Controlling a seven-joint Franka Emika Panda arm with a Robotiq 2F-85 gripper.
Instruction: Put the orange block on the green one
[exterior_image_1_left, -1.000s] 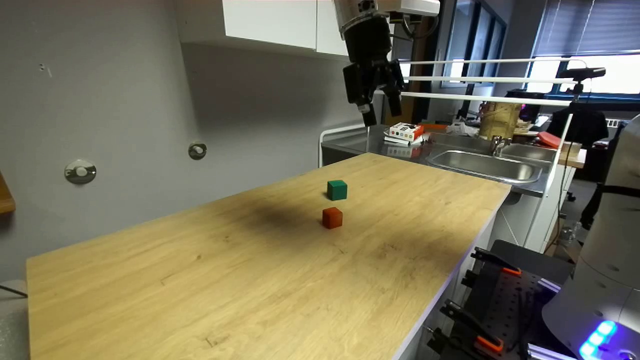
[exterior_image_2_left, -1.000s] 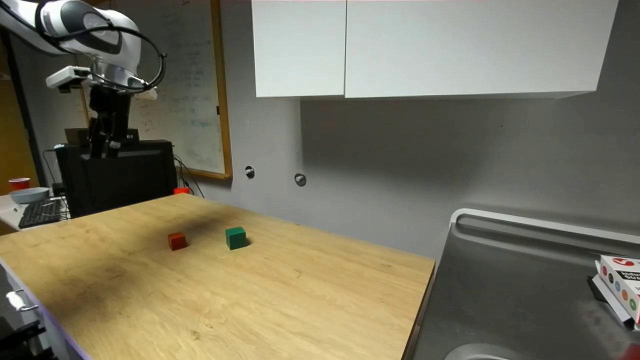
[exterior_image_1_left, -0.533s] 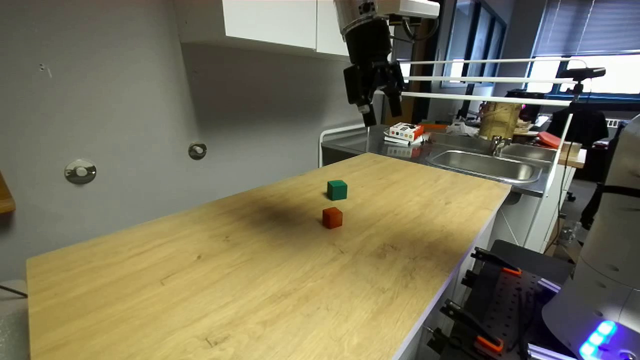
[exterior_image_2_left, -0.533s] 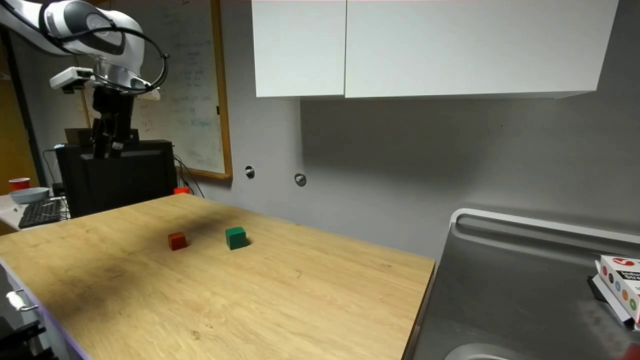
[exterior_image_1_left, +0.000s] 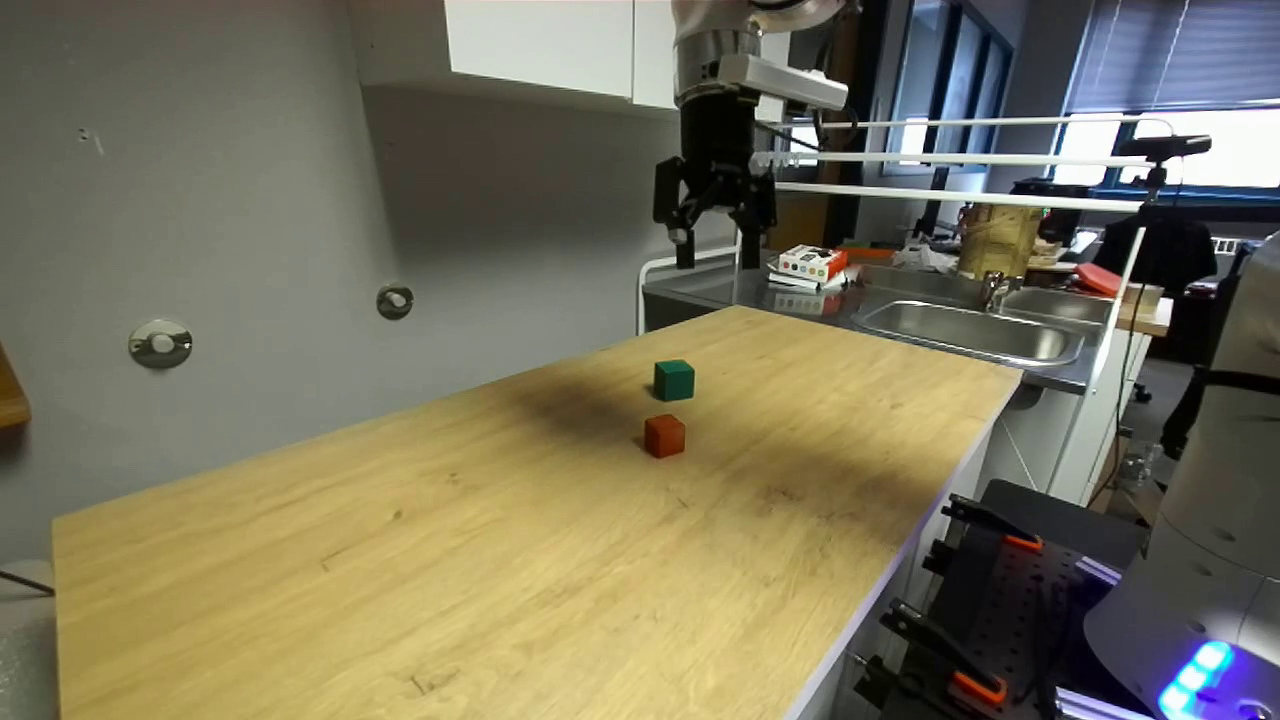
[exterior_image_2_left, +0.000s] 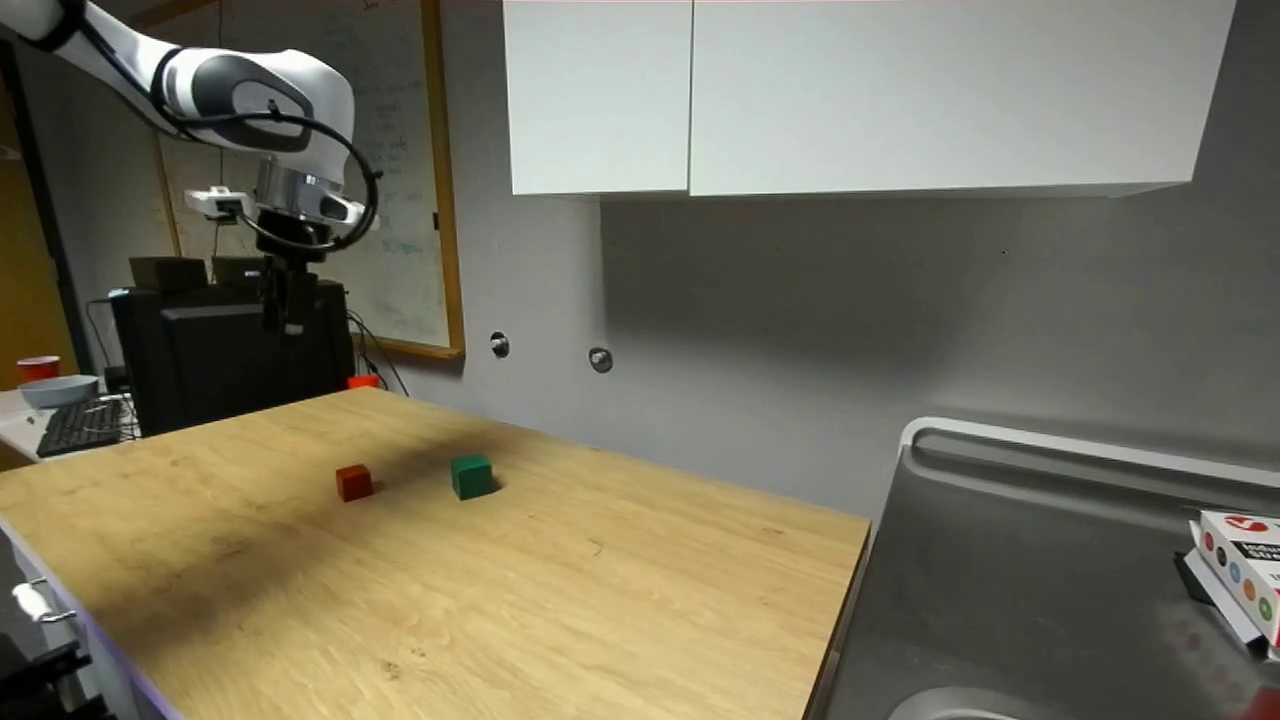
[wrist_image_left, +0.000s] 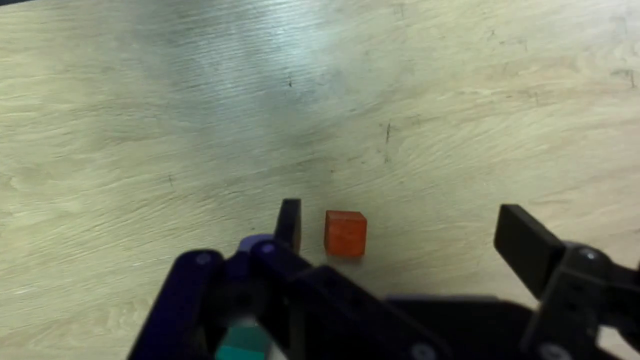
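The orange block (exterior_image_1_left: 665, 437) sits on the wooden table; it also shows in an exterior view (exterior_image_2_left: 354, 483). The green block (exterior_image_1_left: 674, 381) sits apart from it, nearer the wall; it also shows in an exterior view (exterior_image_2_left: 472, 477). My gripper (exterior_image_1_left: 718, 252) is open and empty, pointing down, high above the table; it also shows in an exterior view (exterior_image_2_left: 287, 322). In the wrist view the orange block (wrist_image_left: 346, 235) appears between the open fingers (wrist_image_left: 400, 220), closer to the left one, far below. The green block (wrist_image_left: 243, 345) is mostly hidden behind the left finger.
The wooden table (exterior_image_1_left: 400, 580) runs along a grey wall. A wall cabinet (exterior_image_2_left: 930, 90) hangs above its back side. A metal sink (exterior_image_1_left: 970, 330) and a white box (exterior_image_1_left: 812, 263) are past the table's far end. A black monitor (exterior_image_2_left: 240, 360) stands beyond the table.
The arm has come lower and the gripper has turned more upright. It has moved rightward in an exterior view and a little leftward in another. Both blocks stay where they were.
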